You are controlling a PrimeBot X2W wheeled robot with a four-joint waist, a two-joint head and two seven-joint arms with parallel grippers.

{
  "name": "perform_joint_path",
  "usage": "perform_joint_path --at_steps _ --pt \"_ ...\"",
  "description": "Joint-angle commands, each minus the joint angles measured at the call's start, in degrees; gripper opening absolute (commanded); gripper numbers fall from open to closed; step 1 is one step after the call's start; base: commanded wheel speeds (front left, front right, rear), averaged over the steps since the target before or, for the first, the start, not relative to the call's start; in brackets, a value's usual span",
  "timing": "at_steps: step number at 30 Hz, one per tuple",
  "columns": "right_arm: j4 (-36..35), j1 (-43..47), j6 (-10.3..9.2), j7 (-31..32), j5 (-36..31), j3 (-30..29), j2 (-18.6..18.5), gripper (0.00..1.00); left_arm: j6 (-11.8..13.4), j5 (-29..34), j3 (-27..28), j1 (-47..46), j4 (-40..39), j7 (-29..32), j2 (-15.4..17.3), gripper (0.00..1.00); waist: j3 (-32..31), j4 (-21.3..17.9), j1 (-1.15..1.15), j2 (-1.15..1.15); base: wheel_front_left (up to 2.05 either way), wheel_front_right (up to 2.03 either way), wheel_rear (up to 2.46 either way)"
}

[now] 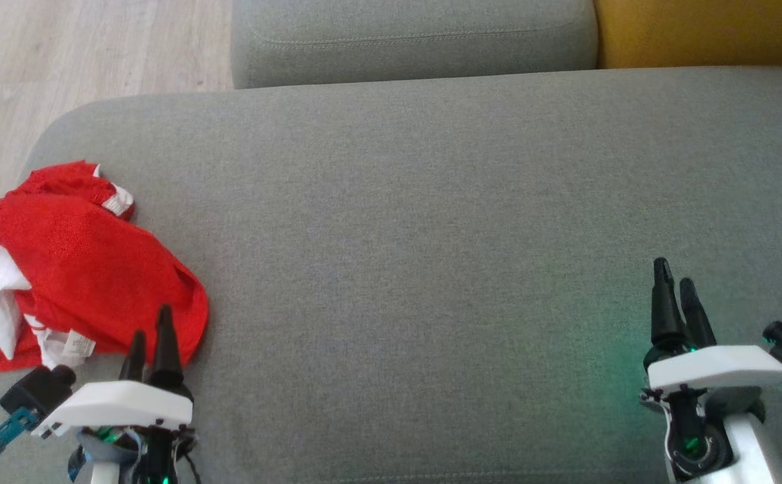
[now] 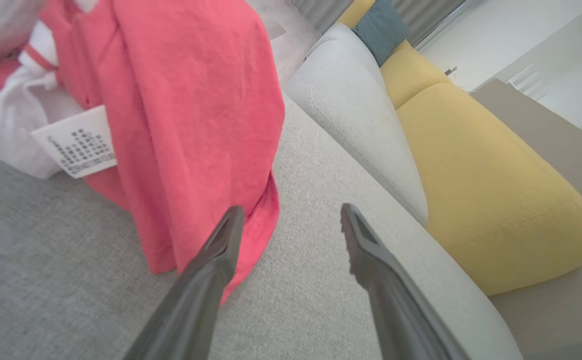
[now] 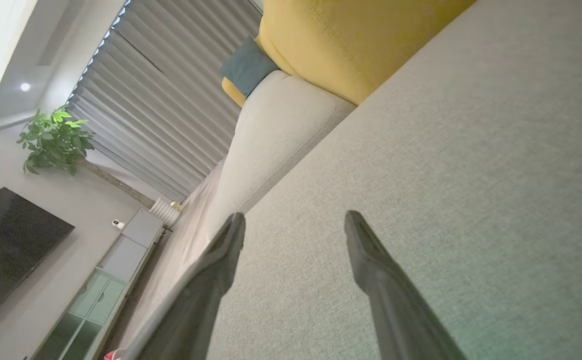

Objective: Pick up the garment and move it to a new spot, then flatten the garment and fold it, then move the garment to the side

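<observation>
Jaws of both grippers stand apart and grip nothing. Left gripper (image 1: pixel 150 323): its 2 dark fingers (image 2: pixel 211 270) are over the grey seat cushion (image 1: pixel 431 235), with the garment (image 1: pixel 75 255) just beyond and to the left of the fingertips. In the left wrist view the nearest red hem lies at 1 fingertip; contact cannot be confirmed. Right gripper (image 1: pixel 674 272): bare grey cloth lies under and between its fingers, well apart from the garment.

Beyond both sets of jaws runs a grey back cushion (image 1: pixel 411 33), with a yellow cushion (image 1: pixel 700 30) beyond the right jaws and pale wood floor (image 1: pixel 82 47) beyond the left. Further off, the right wrist view takes in a teal cushion (image 3: pixel 248 67), pleated grey curtains (image 3: pixel 161 100), a potted plant (image 3: pixel 56 140), a dark wall screen (image 3: pixel 6 245) and a pale cabinet (image 3: pixel 121 260).

Garment condition: crumpled heap, bright red mesh, white lining turned out, white stripe trim, 1 printed white label (image 2: pixel 78 145) on the side nearest the left jaws.
</observation>
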Motion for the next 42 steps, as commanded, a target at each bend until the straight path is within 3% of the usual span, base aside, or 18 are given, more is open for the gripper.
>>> perform_joint_path --at_steps 1,42 --pt "-1.75 -3.95 -0.03 -0.82 -2.24 0.94 -0.97 1.00 0.28 2.21 0.57 -3.03 -1.77 -1.00 1.09 1.00 0.04 -0.03 0.00 0.00 0.00 0.00 0.00" --pt "1.18 -7.47 -0.05 -8.00 -32.74 3.42 -0.69 1.00 5.50 31.76 -1.46 -4.74 -2.56 -8.04 2.76 1.00 0.13 -0.52 0.00 0.00 0.00 0.00 0.00"
